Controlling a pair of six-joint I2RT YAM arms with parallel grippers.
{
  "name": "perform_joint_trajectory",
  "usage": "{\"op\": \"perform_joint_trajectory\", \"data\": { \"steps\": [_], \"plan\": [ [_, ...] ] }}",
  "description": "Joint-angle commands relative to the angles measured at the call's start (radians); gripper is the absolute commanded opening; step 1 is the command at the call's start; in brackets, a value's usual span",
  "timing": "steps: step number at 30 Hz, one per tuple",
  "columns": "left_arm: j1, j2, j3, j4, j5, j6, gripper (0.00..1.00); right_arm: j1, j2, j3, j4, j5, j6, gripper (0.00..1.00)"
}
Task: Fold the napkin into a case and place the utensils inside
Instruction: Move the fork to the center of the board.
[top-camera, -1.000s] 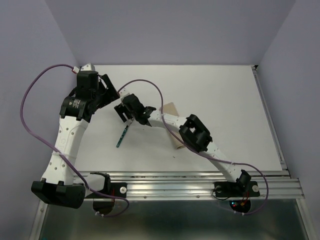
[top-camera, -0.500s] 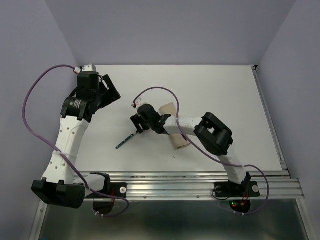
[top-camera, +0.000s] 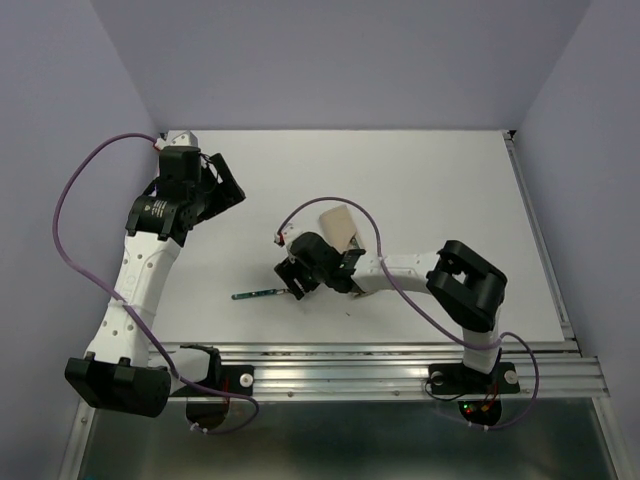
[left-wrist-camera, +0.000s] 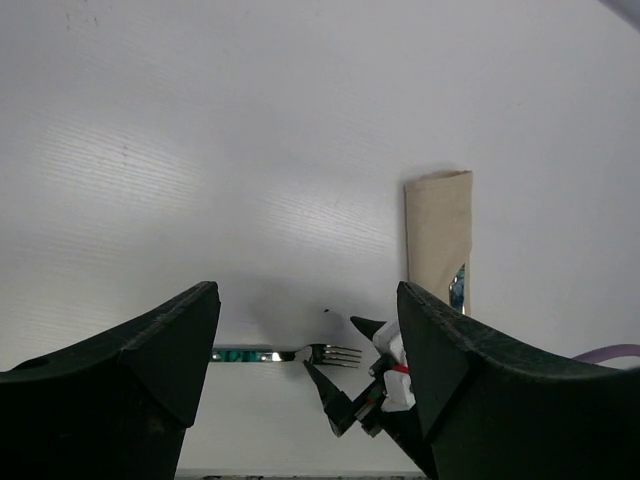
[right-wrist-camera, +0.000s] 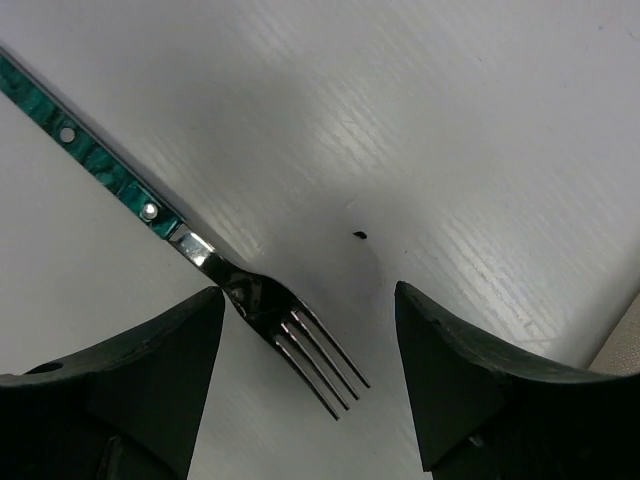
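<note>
Lavender walls (top-camera: 330, 60) close in a flat white table (top-camera: 440, 180). On it lies a beige-tan cloth napkin (top-camera: 338, 224), folded into a narrow oblong case, and the right arm crosses over its near end. In the left wrist view the napkin (left-wrist-camera: 438, 230) lies flat, and a small teal patch (left-wrist-camera: 457, 287) shows at its near end; what that is cannot be told.

Left of the napkin's near end, and apart from it, a fork with a marbled green riveted handle and steel tines (top-camera: 262, 294) lies flat on the table, its tines pointing towards the napkin.

The right gripper (top-camera: 297, 283) is low over the fork's head, just left of the napkin's near end. Its wrist view shows the black jaws spread wide, with the fork (right-wrist-camera: 200, 250) lying between them ungrasped and one finger (right-wrist-camera: 150, 380) right beside its neck. A small dark speck (right-wrist-camera: 358, 236) marks the table by the tines.

The left gripper (top-camera: 224, 186) hangs well to the left of the napkin and beyond the fork, jaws wide apart and holding nothing.
</note>
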Motion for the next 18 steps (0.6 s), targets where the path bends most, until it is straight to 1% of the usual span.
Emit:
{"op": "perform_joint_trajectory", "data": {
  "steps": [1, 5, 6, 8, 9, 12, 16, 18],
  "plan": [
    [0.004, -0.03, -0.013, 0.032, 0.004, -0.001, 0.82, 0.008, -0.083, 0.014, -0.025, -0.043, -0.064, 0.74],
    [0.004, -0.026, -0.015, 0.035, 0.004, -0.004, 0.82, 0.008, -0.085, 0.054, -0.025, -0.069, -0.136, 0.74],
    [0.004, -0.026, -0.018, 0.036, 0.003, -0.006, 0.82, 0.02, -0.062, 0.072, -0.039, -0.101, -0.188, 0.74],
    [0.004, -0.03, -0.018, 0.039, -0.002, -0.006, 0.82, 0.032, -0.03, 0.135, -0.093, -0.124, -0.225, 0.75],
    [0.004, -0.03, -0.019, 0.041, -0.002, -0.006, 0.82, 0.046, 0.005, 0.173, -0.126, -0.175, -0.26, 0.76],
    [0.004, -0.023, -0.015, 0.038, -0.002, -0.003, 0.82, 0.069, 0.054, 0.215, -0.146, -0.195, -0.309, 0.79],
    [0.004, -0.021, -0.011, 0.035, -0.006, -0.002, 0.82, 0.069, 0.136, 0.276, -0.18, -0.216, -0.326, 0.79],
    [0.004, -0.023, -0.01, 0.035, -0.013, -0.001, 0.82, 0.069, 0.157, 0.307, -0.209, -0.261, -0.331, 0.79]
  ]
}}
